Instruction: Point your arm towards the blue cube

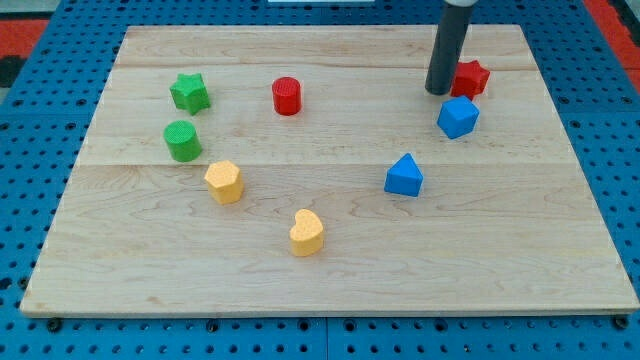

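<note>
My tip [437,92] has no fingers to clench; the small blue plastic cube [458,117], light, rigid, slippery on the wooden desk [330,270], sits just below-right.

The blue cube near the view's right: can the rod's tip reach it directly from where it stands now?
Probably yes. My tip stands just above and left of the blue cube, with only bare wooden board between them. The red star-shaped block sits beside the rod on the right, not in the path.
</note>
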Action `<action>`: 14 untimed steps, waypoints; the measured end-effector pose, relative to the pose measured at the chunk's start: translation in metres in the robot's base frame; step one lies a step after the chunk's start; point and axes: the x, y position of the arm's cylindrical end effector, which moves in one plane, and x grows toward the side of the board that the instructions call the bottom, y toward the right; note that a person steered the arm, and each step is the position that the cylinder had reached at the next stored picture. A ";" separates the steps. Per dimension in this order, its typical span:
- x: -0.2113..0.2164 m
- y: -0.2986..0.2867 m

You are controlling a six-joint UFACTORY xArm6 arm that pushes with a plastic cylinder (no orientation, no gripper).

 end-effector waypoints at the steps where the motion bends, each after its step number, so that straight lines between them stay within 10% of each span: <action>1: 0.030 -0.007; 5: -0.036 -0.107; 9: -0.098 0.197; 14: -0.071 0.183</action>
